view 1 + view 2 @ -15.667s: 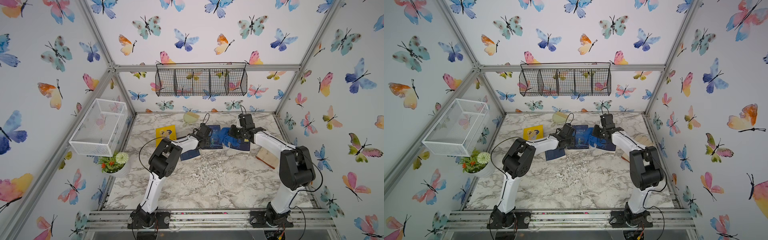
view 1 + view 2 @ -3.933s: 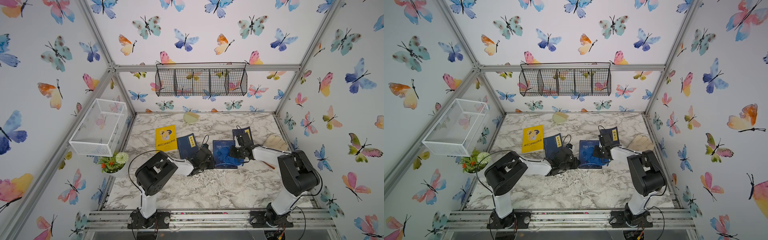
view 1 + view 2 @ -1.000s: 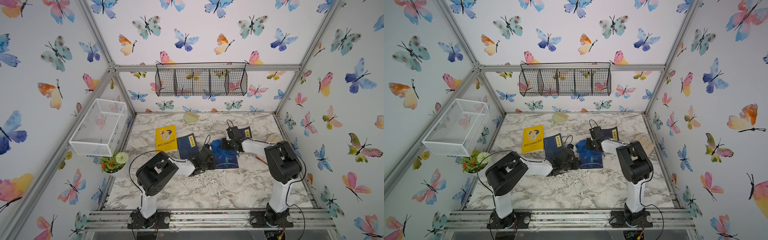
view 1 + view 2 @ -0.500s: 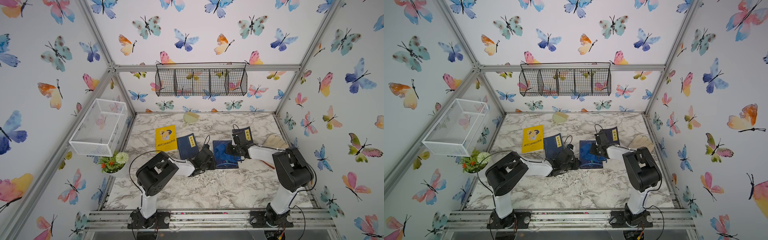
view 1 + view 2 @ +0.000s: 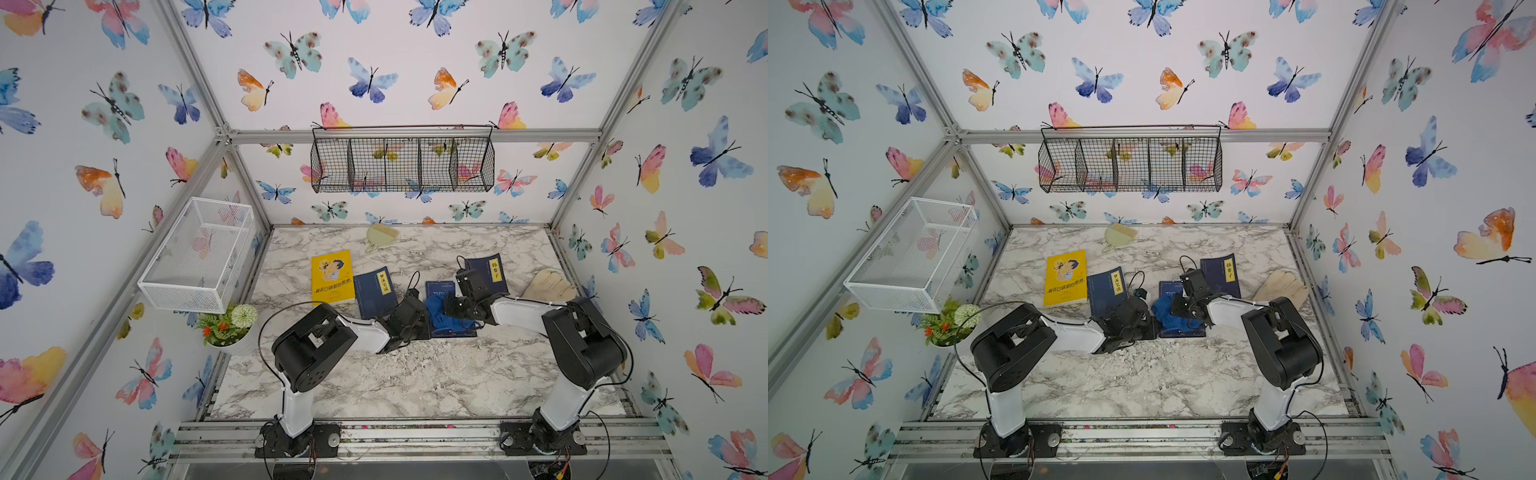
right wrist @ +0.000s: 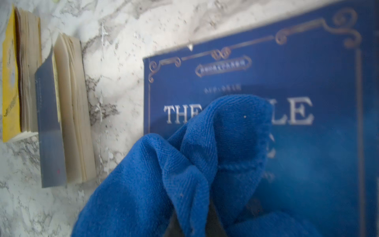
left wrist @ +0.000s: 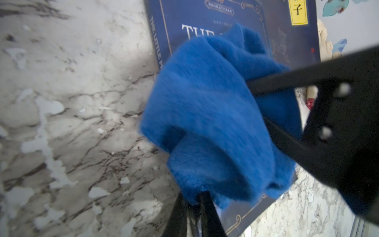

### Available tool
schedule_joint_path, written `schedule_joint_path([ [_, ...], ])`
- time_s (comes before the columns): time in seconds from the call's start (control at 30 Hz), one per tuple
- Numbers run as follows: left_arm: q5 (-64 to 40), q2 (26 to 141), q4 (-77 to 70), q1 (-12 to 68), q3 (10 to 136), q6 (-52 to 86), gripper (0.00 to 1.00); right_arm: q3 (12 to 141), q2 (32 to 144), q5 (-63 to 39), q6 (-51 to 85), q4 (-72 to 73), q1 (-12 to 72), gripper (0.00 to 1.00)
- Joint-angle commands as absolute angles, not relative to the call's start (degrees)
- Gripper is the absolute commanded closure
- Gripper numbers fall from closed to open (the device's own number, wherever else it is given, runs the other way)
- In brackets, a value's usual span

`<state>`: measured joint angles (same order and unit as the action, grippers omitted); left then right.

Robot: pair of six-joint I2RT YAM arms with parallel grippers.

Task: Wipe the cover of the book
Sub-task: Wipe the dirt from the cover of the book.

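Note:
The book (image 5: 439, 287), dark blue with gold trim and the word "THE", lies flat in the middle of the marble table in both top views (image 5: 1169, 287). A bunched blue cloth (image 5: 436, 311) rests on its cover and hides most of the title (image 6: 164, 184). My right gripper (image 5: 451, 309) is shut on the cloth, whose folds bury its fingers in the right wrist view. My left gripper (image 5: 424, 328) is shut, with its tips (image 7: 192, 215) at the book's left edge (image 7: 205, 18) beside the cloth (image 7: 205, 112).
Left of the book lie a yellow book (image 5: 332, 276) and a dark blue one (image 5: 374, 291); another dark blue book (image 5: 488, 272) and a beige glove (image 5: 548, 284) lie to the right. A green brush (image 5: 380, 237) lies at the back, a potted plant (image 5: 228, 328) at the left edge. White flakes (image 5: 436, 357) litter the front.
My right gripper carried the cloth from the book's back left to its right side, then back left and forward over the cover. The left arm and the book have moved toward the front.

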<state>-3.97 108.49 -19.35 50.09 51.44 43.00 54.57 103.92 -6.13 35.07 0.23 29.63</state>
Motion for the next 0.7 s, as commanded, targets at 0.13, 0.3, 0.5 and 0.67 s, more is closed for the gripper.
schedule_joint_path([
  [0.13,-4.92,110.3,-10.38,51.94,48.25,43.51,0.85,50.88,109.06,-4.61,33.82,-11.53,29.99,0.95],
  [0.3,-5.1,111.04,-10.37,51.95,49.35,43.01,0.85,40.15,104.22,-4.38,34.63,-9.68,29.97,0.95],
  [0.5,-5.32,111.84,-10.28,51.99,49.92,42.58,0.85,34.19,99.31,-6.68,37.7,-8.02,29.98,0.95],
  [0.67,-5.62,111.97,-10.37,51.99,50.03,42.6,0.85,37.99,100.66,-7.11,37.21,-8.5,29.97,0.95],
])
